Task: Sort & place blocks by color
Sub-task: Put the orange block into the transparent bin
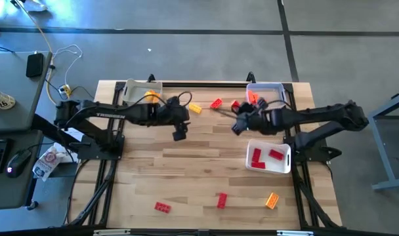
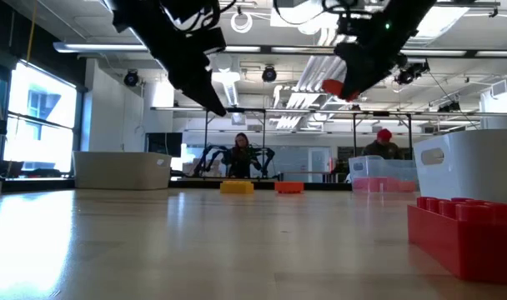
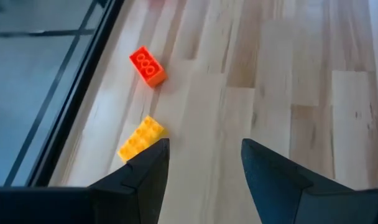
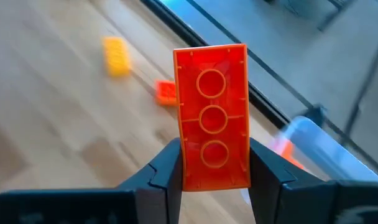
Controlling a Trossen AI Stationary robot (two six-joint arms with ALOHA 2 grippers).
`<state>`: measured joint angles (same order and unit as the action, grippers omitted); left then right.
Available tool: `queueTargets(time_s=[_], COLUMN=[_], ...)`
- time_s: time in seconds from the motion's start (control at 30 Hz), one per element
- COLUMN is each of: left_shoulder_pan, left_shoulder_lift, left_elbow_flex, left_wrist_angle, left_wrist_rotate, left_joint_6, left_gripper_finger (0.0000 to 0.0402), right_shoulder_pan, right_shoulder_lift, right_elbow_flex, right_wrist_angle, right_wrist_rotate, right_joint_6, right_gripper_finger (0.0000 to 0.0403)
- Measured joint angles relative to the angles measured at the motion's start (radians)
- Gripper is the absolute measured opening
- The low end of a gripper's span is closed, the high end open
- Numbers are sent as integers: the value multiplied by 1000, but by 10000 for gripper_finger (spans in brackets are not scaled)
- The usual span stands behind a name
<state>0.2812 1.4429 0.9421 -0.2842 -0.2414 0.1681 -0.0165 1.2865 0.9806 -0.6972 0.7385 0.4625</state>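
My right gripper (image 1: 239,126) hangs above the table's far middle, shut on an orange-red brick (image 4: 211,112) that also shows in the low view (image 2: 335,87). My left gripper (image 1: 180,134) hovers open to its left, holding nothing (image 3: 204,146). A yellow brick (image 1: 195,109) and an orange-red brick (image 1: 216,103) lie flat on the table near the far edge. Two red bricks (image 1: 163,207) (image 1: 221,200) and an orange one (image 1: 272,200) lie near the near edge. Red bricks lie in the white tray (image 1: 285,167). My right gripper pinches the orange-red brick between its two fingers (image 4: 161,171), which press on the two long sides at one end (image 4: 214,177). The brick's hollow underside with three rings faces the wrist camera. It comes from above, slanting, and the brick is lifted clear of the table.
A clear tray (image 1: 276,86) with orange bricks stands at the far right edge, and a tray (image 1: 130,87) with a yellow brick at the far left. The white tray sits right of centre. Bare wood lies in the table's middle. People sit in the room beyond.
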Motion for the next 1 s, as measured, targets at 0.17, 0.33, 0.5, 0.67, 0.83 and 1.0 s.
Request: queueTargets(time_s=[0.17,0.33,0.5,0.67,0.83,1.0], left_shoulder_pan=[96,186,262,332,387,428], left_shoulder_lift=[28,50,79,126,191,283], left_elbow_flex=[0,50,140,209,244,259], left_wrist_angle=[81,101,87,81,79,78], left_wrist_rotate=[117,160,201,275,283,283], left_joint_6=[108,162,221,310,413,526], left_gripper_finger=[186,186,186,186,186,186], right_shoulder_pan=[-140,-263,-392,-517,-617,-699], right_shoulder_lift=[0,0,0,3,4,36], right_elbow_flex=[0,0,0,0,0,0], right_wrist_angle=[-65,-97,-128,-147,-145,-144], right_wrist_rotate=[-76,-100,-150,-212,-266,-307], right_joint_6=[0,-26,-26,-45,-71,-105], right_gripper_finger=[111,111,111,111,111,111])
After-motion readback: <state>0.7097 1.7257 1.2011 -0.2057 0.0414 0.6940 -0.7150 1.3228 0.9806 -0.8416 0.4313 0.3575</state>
